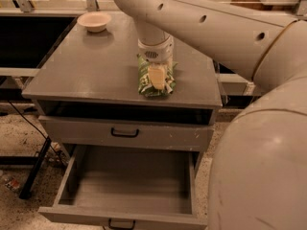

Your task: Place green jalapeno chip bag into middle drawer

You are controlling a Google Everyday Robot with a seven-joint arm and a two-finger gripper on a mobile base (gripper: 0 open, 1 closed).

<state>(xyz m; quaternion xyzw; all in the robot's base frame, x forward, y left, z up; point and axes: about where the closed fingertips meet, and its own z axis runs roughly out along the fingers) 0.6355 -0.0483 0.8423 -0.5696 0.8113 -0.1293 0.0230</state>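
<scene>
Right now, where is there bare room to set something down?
The open middle drawer holds nothing. The cabinet top is bare between the beige bowl and the green jalapeno chip bag. Crowded only at the bag, with the gripper down on it.
</scene>
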